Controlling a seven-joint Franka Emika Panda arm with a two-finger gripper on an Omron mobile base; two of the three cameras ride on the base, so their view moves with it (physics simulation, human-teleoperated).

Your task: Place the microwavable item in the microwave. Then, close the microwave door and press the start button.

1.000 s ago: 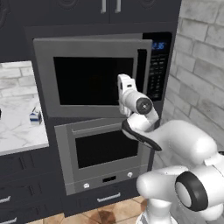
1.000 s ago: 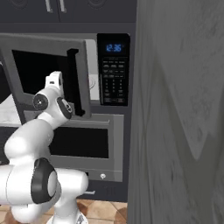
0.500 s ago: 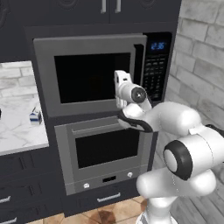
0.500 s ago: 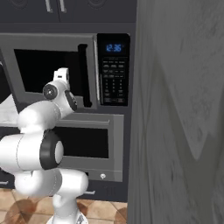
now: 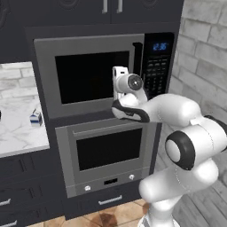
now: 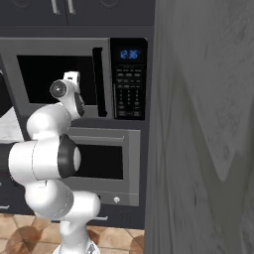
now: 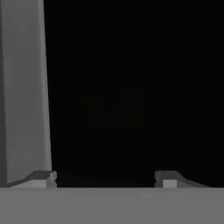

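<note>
Facing microwave door [image 5: 93, 77] glass — gripper [image 7: 105, 177] jaws spread wide, holding nothing; keypad panel [image 5: 157, 66] with start button lies to the arm's right.

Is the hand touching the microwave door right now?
Cannot tell. In the hand view the fingertips stand wide apart against the dark glass of the microwave door, with no visible contact or gap. The base views hide the hand behind the wrist.

off to the left of the fingers [image 7: 169, 178], well away from them, there's a white marble counter [image 5: 20, 133] beside the built-in oven stack, and sitting on it near its right edge is a little white-and-blue carton [image 5: 36, 118]
</note>
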